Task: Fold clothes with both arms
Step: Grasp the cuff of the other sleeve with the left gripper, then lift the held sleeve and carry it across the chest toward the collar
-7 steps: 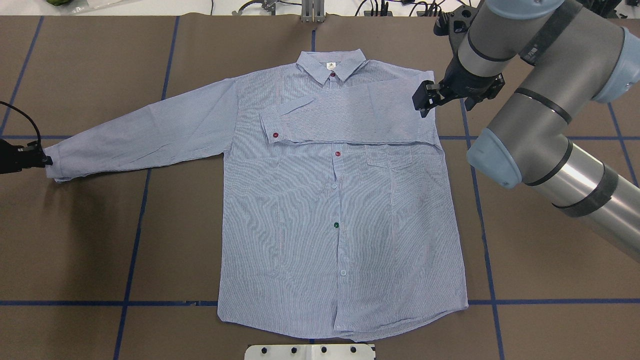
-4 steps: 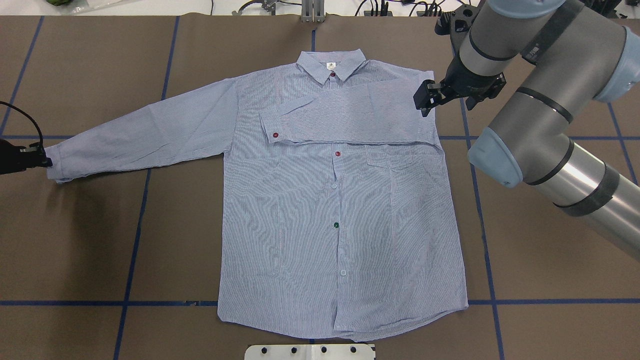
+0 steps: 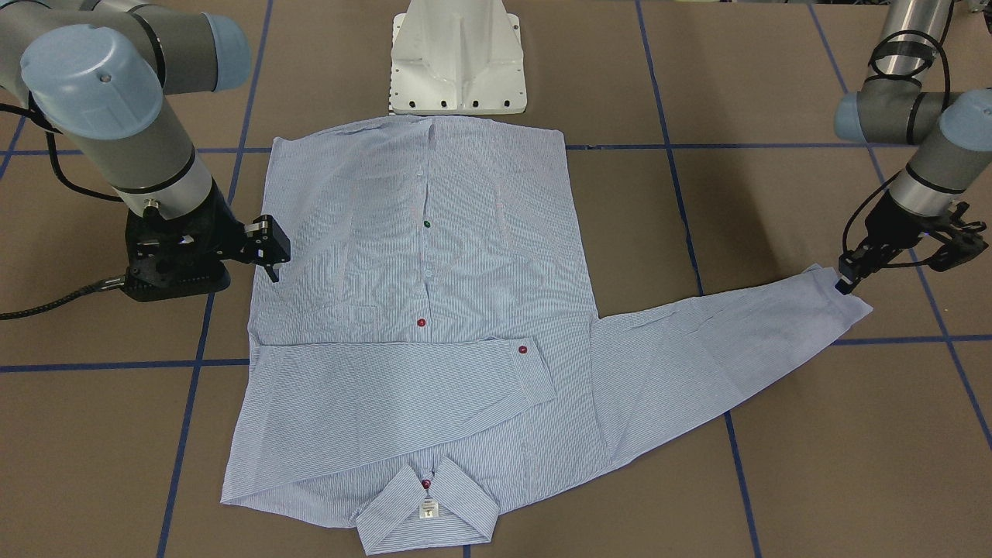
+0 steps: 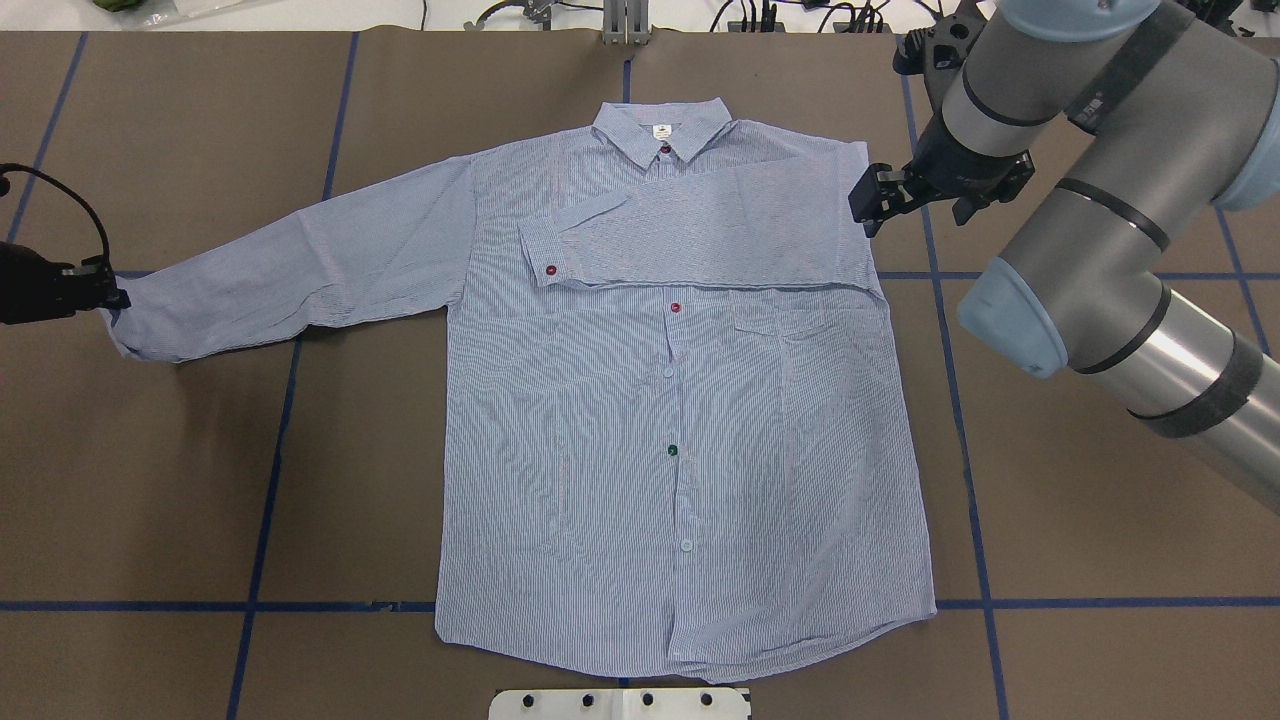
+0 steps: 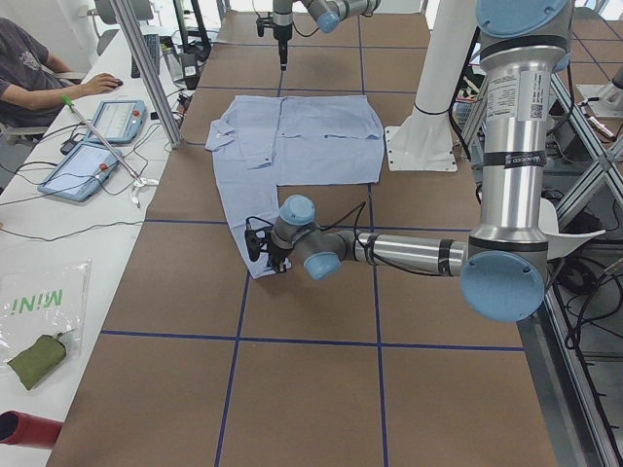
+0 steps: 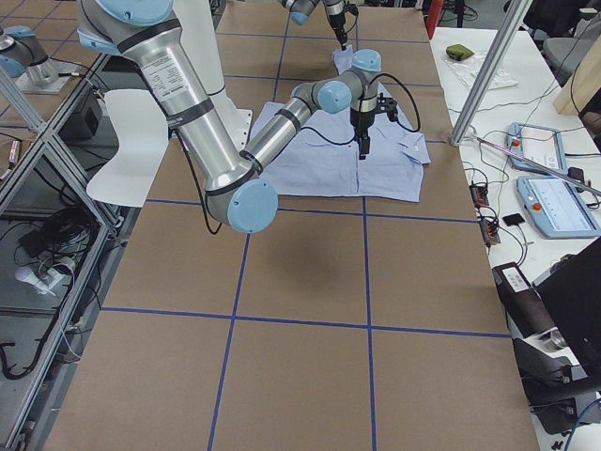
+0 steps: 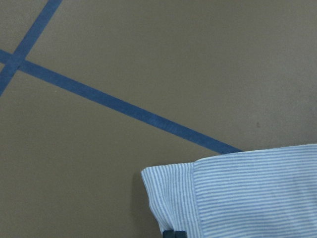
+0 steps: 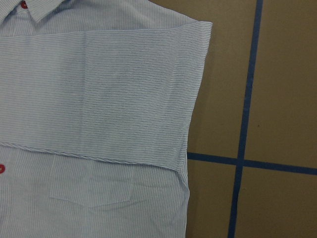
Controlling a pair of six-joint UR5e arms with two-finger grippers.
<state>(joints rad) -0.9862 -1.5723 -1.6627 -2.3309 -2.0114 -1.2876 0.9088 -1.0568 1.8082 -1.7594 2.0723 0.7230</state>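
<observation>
The light blue striped shirt (image 4: 660,420) lies flat on the brown table, front up, with its collar (image 4: 662,128) at the far side. One sleeve is folded across the chest (image 4: 700,230). The other sleeve (image 4: 300,270) stretches out to the left. My left gripper (image 4: 112,297) is shut on its cuff (image 7: 237,193), and the tips (image 7: 173,233) pinch the cuff's edge. In the front-facing view, that gripper (image 3: 843,283) holds the cuff slightly raised. My right gripper (image 4: 868,205) hangs open just off the shirt's shoulder edge (image 8: 198,59), holding nothing.
The white pedestal base (image 3: 457,62) stands at the shirt's hem side. Blue tape lines (image 4: 265,520) cross the brown table. Along the far edge runs a white bench with tablets (image 5: 92,146), an aluminium post (image 5: 146,68) and a seated person (image 5: 34,73).
The left gripper has drawn the cuff a little up and inward toward the shirt, wrinkling the sleeve. The right gripper has shifted slightly outward, away from the folded sleeve.
</observation>
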